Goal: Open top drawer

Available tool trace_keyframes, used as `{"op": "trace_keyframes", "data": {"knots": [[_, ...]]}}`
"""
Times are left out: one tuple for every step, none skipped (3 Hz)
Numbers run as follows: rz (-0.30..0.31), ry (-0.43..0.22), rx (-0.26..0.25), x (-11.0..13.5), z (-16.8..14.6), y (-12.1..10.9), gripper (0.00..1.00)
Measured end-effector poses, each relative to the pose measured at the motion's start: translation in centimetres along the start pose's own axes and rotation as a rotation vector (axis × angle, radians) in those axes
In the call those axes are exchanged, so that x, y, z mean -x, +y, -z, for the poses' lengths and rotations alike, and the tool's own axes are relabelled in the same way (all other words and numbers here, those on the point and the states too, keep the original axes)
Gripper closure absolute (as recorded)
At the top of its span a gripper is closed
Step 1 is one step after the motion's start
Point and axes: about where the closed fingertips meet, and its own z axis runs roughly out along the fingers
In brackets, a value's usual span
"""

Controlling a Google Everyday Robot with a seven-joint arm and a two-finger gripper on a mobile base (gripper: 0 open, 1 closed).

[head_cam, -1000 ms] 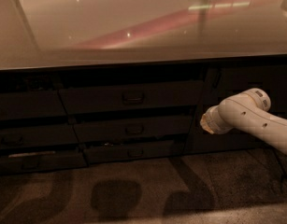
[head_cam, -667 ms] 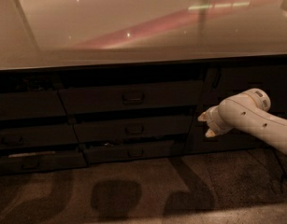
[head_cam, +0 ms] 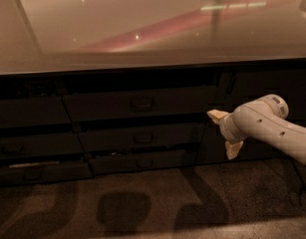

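Because the top drawer (head_cam: 92, 106) looks shut, the gripper (head_cam: 222, 135) hovers at four o'clock from its loop handle (head_cam: 141, 103), fingers (head_cam: 217, 115) spread wide, seemingly readying to grab.

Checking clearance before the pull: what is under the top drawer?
Under the top drawer sit a middle drawer and a bottom drawer, then floor. Its front hides the inside. The gripper hangs open to its right.

Dark top drawer (head_cam: 140, 103) closed, spread claw (head_cam: 221, 135) at its right.
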Motion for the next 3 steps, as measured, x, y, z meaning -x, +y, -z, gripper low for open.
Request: {"op": "trace_keyframes", "data": {"knots": [[-0.023,0.041,0.022,-1.36,0.71,-6.28,0.0],[-0.023,0.041,0.022,-1.36,0.71,-6.28,0.0],[-0.024,-0.027,0.008,-1.45,0.63,-6.13,0.0]]}}
